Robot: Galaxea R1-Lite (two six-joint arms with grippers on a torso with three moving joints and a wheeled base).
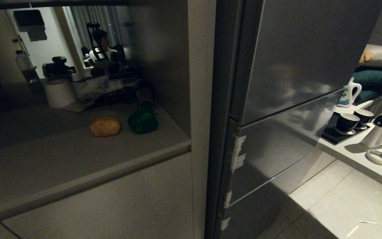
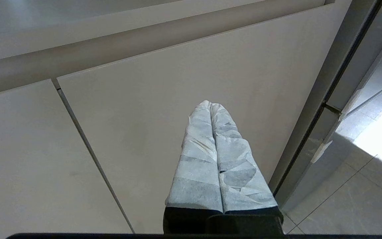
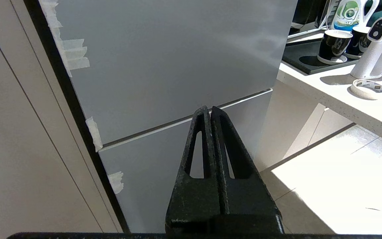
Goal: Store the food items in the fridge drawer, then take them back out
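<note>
Potato (image 1: 105,126) and green pepper (image 1: 143,121) sit side by side, near each other but apart, on the grey counter (image 1: 78,159) in a recess to the left of the fridge (image 1: 277,99); the potato lies to the left of the pepper. Behind them on the same counter stand a white paper roll (image 1: 59,93) and a clear bottle (image 1: 25,68), in front of a reflective back wall. The fridge drawer (image 1: 270,156) is pushed in flush with the fridge front, its grey panel carrying whitish tape scraps (image 1: 238,152) along its left edge, below the taller door panel. Neither arm shows in the head view. The left gripper (image 2: 211,105), its fingers (image 2: 197,159) wrapped in pale tape and pressed together with nothing between them, points at the plain cabinet door (image 2: 144,109) under the counter. The right gripper (image 3: 208,109), black fingers (image 3: 194,159) likewise closed and empty, faces the lower fridge panels near the seam below the drawer. To the right, a white worktop (image 1: 353,152) holds two dark cups (image 1: 353,121) on a tray, a white bottle (image 1: 349,94) and a white handheld device (image 1: 381,129).
</note>
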